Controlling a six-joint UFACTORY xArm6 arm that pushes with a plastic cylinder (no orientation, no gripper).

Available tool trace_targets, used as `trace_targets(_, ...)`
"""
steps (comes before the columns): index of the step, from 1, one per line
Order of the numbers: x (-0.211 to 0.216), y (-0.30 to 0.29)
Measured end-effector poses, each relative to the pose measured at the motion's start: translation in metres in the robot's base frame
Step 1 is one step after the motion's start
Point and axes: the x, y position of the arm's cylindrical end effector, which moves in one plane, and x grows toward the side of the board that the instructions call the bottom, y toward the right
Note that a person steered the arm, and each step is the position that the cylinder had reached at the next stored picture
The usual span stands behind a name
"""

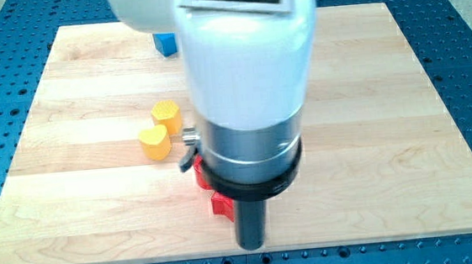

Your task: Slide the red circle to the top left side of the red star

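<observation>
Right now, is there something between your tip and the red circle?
Yes, the red star. My arm hides most of both red blocks: one red piece shows above, another just left of my tip.

Light wooden desk (385, 95) sat on a blue perforated base (463, 13); lighting was even and bright.
</observation>
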Motion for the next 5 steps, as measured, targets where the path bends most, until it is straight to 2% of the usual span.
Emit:
trace_targets(1, -0.006, -0.002)
trace_targets(2, 0.004, -0.049)
trace_targets(3, -0.035, -0.055)
trace_targets(4, -0.034, 0.012)
trace_targets(5, -0.03, 0.049)
